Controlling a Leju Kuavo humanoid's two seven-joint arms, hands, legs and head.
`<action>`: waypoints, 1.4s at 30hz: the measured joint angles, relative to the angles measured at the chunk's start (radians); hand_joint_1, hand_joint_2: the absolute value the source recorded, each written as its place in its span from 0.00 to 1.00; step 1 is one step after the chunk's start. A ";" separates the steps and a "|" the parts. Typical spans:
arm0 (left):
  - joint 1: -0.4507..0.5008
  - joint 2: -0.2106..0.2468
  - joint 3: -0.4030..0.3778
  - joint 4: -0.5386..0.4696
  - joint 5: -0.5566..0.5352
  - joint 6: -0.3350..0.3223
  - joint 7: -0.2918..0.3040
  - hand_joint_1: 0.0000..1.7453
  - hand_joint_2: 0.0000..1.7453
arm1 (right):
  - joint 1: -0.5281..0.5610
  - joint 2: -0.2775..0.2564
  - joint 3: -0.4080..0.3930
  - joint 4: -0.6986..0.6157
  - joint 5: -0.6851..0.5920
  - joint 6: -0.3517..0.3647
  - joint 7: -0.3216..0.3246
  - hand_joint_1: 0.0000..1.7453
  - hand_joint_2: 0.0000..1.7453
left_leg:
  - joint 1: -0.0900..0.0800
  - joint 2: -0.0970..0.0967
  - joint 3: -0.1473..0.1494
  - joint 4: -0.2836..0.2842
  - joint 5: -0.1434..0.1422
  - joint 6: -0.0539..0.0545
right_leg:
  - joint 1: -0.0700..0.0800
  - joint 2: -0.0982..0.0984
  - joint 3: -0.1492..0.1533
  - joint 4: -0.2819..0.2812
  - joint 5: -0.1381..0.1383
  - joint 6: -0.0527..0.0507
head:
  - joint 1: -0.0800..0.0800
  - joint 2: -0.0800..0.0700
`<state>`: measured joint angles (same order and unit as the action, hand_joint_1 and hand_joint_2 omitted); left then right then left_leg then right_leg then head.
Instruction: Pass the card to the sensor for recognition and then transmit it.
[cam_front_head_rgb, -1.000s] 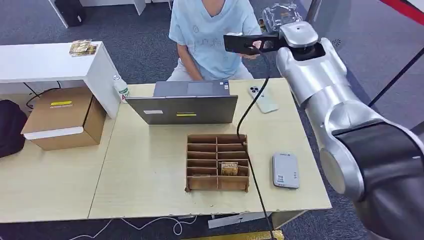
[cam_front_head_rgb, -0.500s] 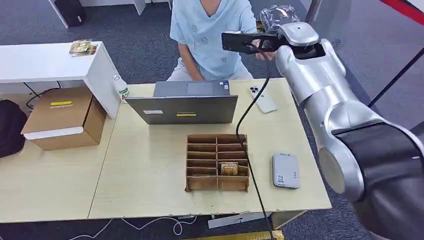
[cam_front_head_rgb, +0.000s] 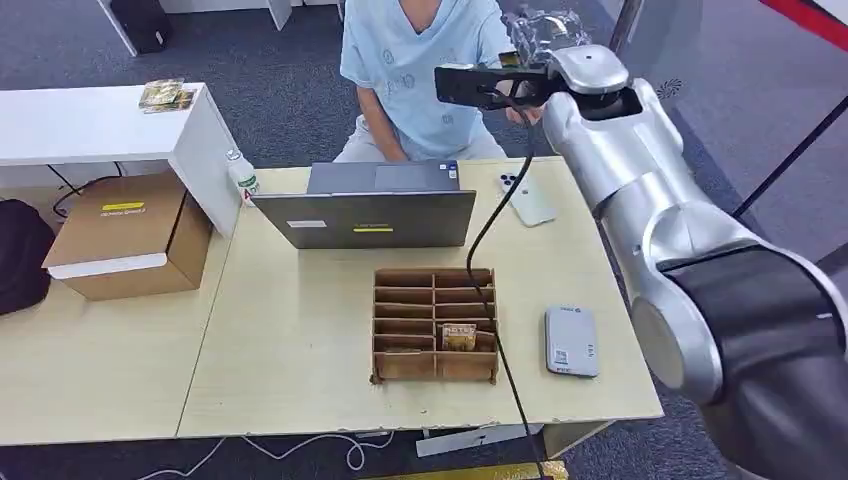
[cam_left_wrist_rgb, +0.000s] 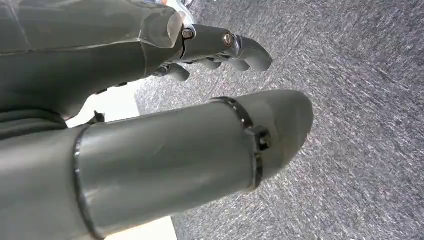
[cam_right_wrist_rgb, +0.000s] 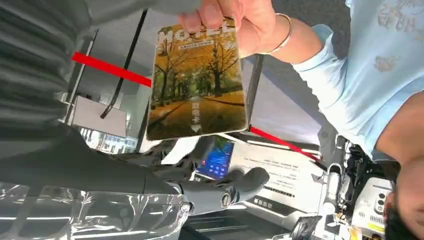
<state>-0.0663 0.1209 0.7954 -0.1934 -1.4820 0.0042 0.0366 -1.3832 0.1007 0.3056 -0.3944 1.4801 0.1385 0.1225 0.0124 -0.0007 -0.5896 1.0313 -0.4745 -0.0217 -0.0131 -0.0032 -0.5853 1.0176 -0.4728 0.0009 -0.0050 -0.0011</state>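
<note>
The card (cam_right_wrist_rgb: 200, 85), printed with yellow autumn trees, hangs in front of my right hand (cam_front_head_rgb: 545, 30), which is raised high beyond the table's far edge. A person's hand (cam_right_wrist_rgb: 240, 25) pinches the card's edge between thumb and fingers. My dark fingers (cam_right_wrist_rgb: 220, 192) are spread beside the card and apart from it, holding nothing. The grey card sensor (cam_front_head_rgb: 571, 340) lies on the table near its right front edge. My left hand (cam_left_wrist_rgb: 215, 50) hangs over grey carpet with its fingers loosely apart and nothing in them.
The person in a light blue shirt (cam_front_head_rgb: 415, 60) sits behind the table. A laptop (cam_front_head_rgb: 370, 205) and a phone (cam_front_head_rgb: 527, 198) lie at the far edge. A cardboard divider box (cam_front_head_rgb: 436, 325) holds another card (cam_front_head_rgb: 459, 337). A brown carton (cam_front_head_rgb: 125, 235) stands left.
My right arm has swung a little to the left and farther out toward the person. Everything on the table has stayed put.
</note>
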 joint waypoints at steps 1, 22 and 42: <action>0.000 0.000 0.000 0.000 0.000 0.000 0.002 0.00 0.00 | 0.000 0.000 0.000 0.000 0.000 -0.001 0.000 0.00 1.00 | 0.000 0.000 0.000 0.000 0.000 0.000 | 0.000 0.000 0.000 0.000 0.000 0.000 | 0.000 0.000; 0.005 0.000 0.005 0.000 0.000 0.008 0.005 0.00 0.00 | 0.088 -0.004 -0.206 -0.238 -0.549 -0.061 -0.242 0.00 1.00 | 0.000 0.000 0.000 0.000 0.000 0.000 | 0.000 0.000 0.000 0.000 0.000 0.000 | 0.000 0.000; 0.019 -0.010 0.079 0.000 0.002 0.048 0.045 0.00 0.00 | 0.869 -0.234 -0.216 -1.126 -1.440 -0.008 -0.442 0.00 1.00 | 0.000 -0.002 0.000 0.000 -0.003 0.002 | 0.000 -0.002 0.001 -0.003 -0.002 0.002 | 0.000 0.000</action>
<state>-0.0468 0.1110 0.8740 -0.1934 -1.4797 0.0519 0.0816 -0.5144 -0.1334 0.0900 -1.5202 0.0397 0.1302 -0.3199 0.0126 -0.0022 -0.5895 1.0312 -0.4779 -0.0192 -0.0129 -0.0052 -0.5843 1.0144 -0.4748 0.0024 -0.0050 -0.0011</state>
